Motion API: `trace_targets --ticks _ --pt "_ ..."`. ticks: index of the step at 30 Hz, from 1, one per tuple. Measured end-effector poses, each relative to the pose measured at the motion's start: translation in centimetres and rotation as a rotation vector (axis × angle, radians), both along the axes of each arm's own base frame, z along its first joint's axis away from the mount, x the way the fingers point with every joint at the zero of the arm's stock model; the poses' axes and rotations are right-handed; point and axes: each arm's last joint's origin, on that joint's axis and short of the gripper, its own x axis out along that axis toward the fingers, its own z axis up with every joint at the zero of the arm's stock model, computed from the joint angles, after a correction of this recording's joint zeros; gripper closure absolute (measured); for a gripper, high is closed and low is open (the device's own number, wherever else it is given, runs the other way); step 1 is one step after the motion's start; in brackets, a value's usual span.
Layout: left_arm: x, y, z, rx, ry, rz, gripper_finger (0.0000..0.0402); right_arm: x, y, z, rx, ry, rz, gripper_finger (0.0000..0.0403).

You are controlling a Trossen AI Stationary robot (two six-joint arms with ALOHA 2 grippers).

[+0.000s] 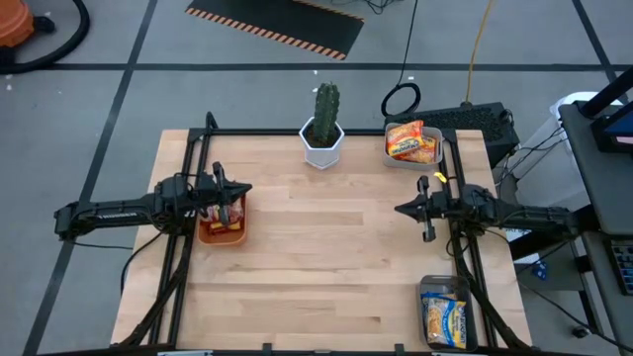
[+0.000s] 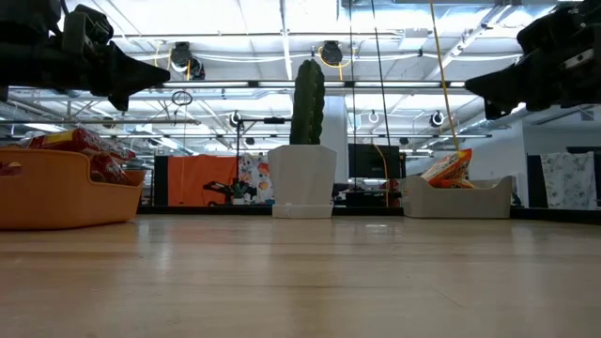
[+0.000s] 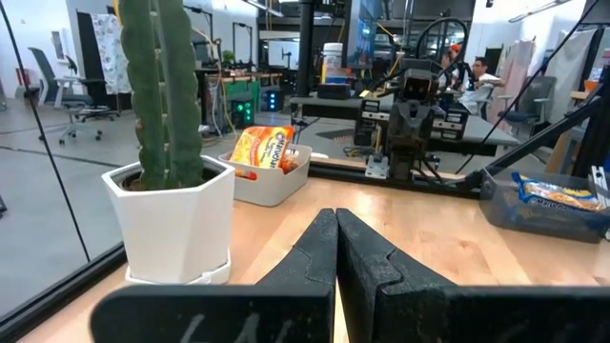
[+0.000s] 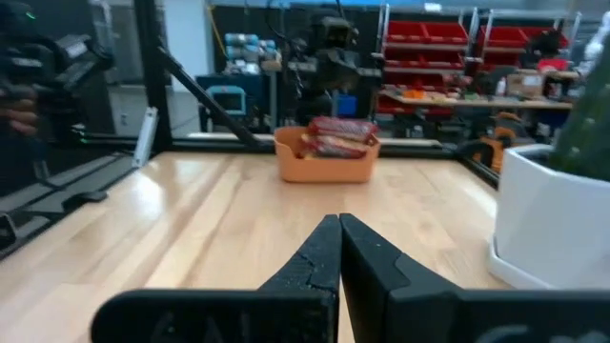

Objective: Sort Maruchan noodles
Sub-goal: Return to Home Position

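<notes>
From above, we see the left pincer (image 1: 244, 190) pressed shut and hanging over the inner edge of the orange bin (image 1: 220, 235), so the glossy red packets (image 1: 216, 223) in it lie just below and behind its tip. The right pincer (image 1: 401, 209), also closed to a point, hangs over the bare planks of the wooden bench (image 1: 326, 267). It sits roughly midway between the pale grey bin (image 1: 395, 157) of crinkled orange-yellow packets (image 1: 410, 140) at the far edge and the dark translucent bin (image 1: 442, 287) of blue-and-yellow packets (image 1: 444, 321) at the near edge, well apart from both. A ribbed green cactus (image 1: 325, 103) in a white hexagonal pot (image 1: 322, 150) stands at the far edge between the arms. At bench height, both pincers hang high above the wood. The left one is above the rounded orange bin, where red packets heap over the rim, and the right one is above and just beside the low grey bin, where a packet leans upright. Through the left wrist camera, we see its two dark fingers (image 3: 315, 257) meet in a closed wedge aimed across the bench. The potted cactus, the grey bin and the dark bin lie well beyond them. Through the right wrist camera, its fingers (image 4: 367, 259) are likewise shut. The orange bin of red packets sits straight ahead and far off, and the smooth white pot is near at one side.
</notes>
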Motion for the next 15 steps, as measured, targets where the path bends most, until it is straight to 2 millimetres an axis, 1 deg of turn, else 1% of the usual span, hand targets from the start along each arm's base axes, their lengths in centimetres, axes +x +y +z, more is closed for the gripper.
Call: trace_targets --ticks 8,12,15 --pt "0.0 -0.01 -0.05 0.008 0.007 -0.002 0.0401 -0.01 -0.21 -0.33 -0.001 0.034 -0.033 0.0403" --pt "0.0 -0.01 -0.06 0.014 0.009 -0.002 0.0401 -0.04 -0.49 -0.51 -0.006 0.053 -0.128 0.0403" --pt "0.01 -0.02 -0.07 0.021 0.013 -0.006 0.0401 -0.04 -0.55 -0.52 -0.011 0.054 -0.148 0.0403"
